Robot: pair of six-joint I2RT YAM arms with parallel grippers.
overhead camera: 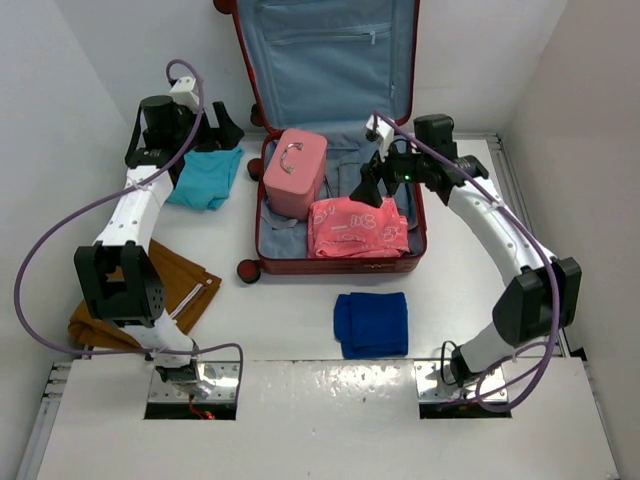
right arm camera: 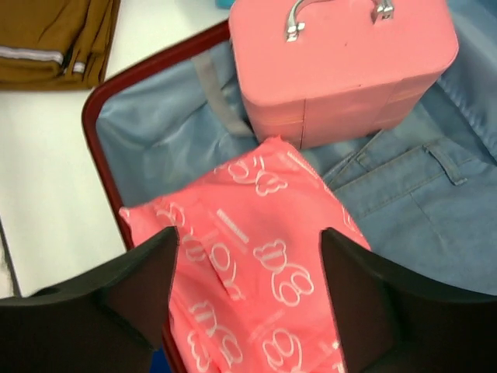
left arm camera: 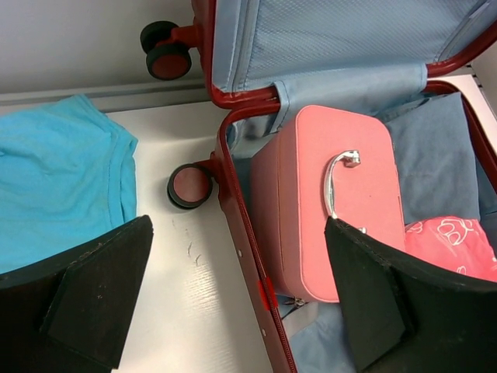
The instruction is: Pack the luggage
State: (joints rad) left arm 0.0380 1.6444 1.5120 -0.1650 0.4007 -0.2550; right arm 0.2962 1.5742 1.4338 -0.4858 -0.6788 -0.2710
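Two arms seen from above, bases bolted at the near edge of the surface. The left arm (overhead camera: 130, 215) rises from its base, folds at a dark elbow on the near left, and stretches its white forearm to the far left; the left claw (overhead camera: 218, 128) (left arm camera: 241, 303) points right, its fingers (left arm camera: 93, 299) spread wide and holding nothing. The right arm (overhead camera: 495, 225) bends at an elbow on the right and reaches far and leftward; the right claw (overhead camera: 370, 185) (right arm camera: 245, 287) tilts downward, fingers (right arm camera: 365, 303) likewise parted and bare.
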